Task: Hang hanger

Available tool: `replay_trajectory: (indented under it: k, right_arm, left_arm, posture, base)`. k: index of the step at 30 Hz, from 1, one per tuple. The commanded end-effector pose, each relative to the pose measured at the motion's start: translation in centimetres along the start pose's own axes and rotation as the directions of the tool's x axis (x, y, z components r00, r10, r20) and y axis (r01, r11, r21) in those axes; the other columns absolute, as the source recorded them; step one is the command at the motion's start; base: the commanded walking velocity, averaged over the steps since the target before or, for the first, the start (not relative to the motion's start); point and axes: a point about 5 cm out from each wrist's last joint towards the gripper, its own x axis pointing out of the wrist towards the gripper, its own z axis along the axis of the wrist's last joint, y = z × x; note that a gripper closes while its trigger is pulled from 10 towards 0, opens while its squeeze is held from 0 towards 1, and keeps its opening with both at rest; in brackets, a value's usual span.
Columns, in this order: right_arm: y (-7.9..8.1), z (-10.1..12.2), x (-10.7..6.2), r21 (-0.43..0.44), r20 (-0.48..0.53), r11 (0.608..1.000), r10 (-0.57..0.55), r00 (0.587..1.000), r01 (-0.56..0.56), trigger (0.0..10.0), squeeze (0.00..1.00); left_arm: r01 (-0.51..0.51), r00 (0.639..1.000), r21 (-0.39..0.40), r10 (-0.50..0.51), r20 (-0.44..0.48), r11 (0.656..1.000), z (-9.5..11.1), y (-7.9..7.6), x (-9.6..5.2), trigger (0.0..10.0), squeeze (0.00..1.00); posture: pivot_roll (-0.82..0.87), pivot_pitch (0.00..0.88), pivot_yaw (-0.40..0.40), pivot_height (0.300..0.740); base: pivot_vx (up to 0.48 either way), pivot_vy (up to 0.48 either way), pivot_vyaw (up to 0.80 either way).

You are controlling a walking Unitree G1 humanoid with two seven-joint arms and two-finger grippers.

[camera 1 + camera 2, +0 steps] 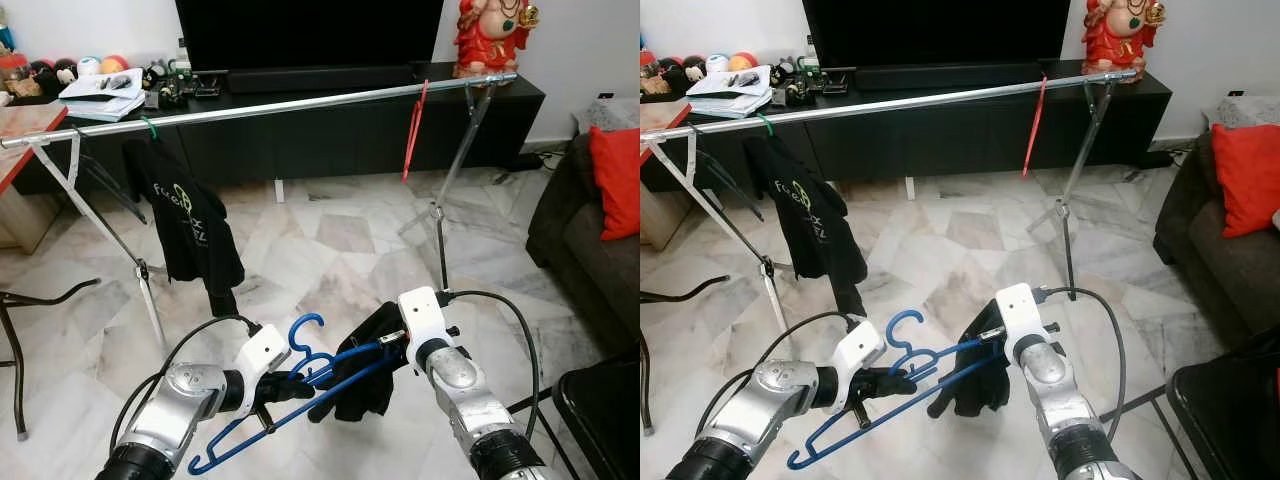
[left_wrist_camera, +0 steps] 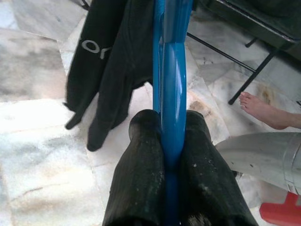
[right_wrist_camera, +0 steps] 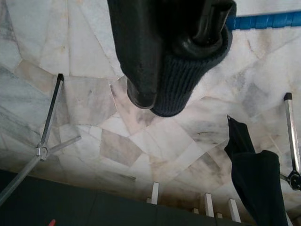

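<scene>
A long silver rail (image 1: 300, 104) crosses ahead of me on splayed legs, in front of the black TV counter (image 1: 330, 120); a black shirt (image 1: 190, 225) hangs near its left end and a red hanger (image 1: 414, 130) near its right. Low before me, my left pincer (image 1: 268, 392) is clamped on the blue hanger (image 1: 300, 385), its hook pointing up. My right pincer (image 1: 392, 350) grips the dark garment (image 1: 362, 380) on that hanger's other end.

hanger (image 1: 262, 420) with garment (image 1: 362, 372) between both hands, rail (image 1: 260, 108) beyond, cabinet (image 1: 350, 125) behind it.
</scene>
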Motion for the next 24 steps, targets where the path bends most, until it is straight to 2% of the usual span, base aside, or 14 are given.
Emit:
replay_trajectory:
  k: [1,12,16,20,24]
  right_arm:
    - [0.1,0.3,-0.2,0.001,0.018,1.0,0.012,1.0,-0.012,10.0,0.0]
    - [0.3,0.9,-0.6,0.004,0.029,0.999,0.038,0.999,-0.038,10.0,0.0]
    - [0.5,1.5,-1.0,-0.017,0.024,0.997,0.079,0.997,-0.078,10.0,0.0]
    - [0.2,2.2,-1.1,0.005,0.021,0.999,0.047,0.999,-0.047,10.0,0.0]
    - [0.0,1.8,-1.1,0.005,-0.001,1.0,0.013,1.0,-0.013,10.0,0.0]
  left_arm:
    - [-0.034,0.999,-0.007,0.034,0.041,0.999,0.4,0.5,-0.2,10.0,0.0]
    - [-0.087,0.994,-0.009,0.087,0.073,0.996,0.5,0.9,-0.2,10.0,0.0]
    - [-0.088,0.993,-0.022,0.089,0.082,0.996,0.6,0.9,0.1,10.0,0.0]
    - [-0.124,0.989,0.0,0.124,0.075,0.992,0.6,1.3,0.1,10.0,0.0]
    - [-0.178,0.982,0.002,0.178,0.067,0.984,0.5,2.0,-0.1,10.0,0.0]
  posture:
    - [-0.04,0.02,0.028,0.74]
    - [-0.05,0.025,0.027,0.74]
    - [-0.05,0.032,0.028,0.74]
    - [-0.05,0.034,0.034,0.74]
    - [-0.05,0.035,0.033,0.74]
  base:
    - [0.0,0.0,0.0]
    - [0.0,0.0,0.0]
    - [0.0,0.0,0.0]
    - [0.0,0.0,0.0]
    - [0.0,0.0,0.0]
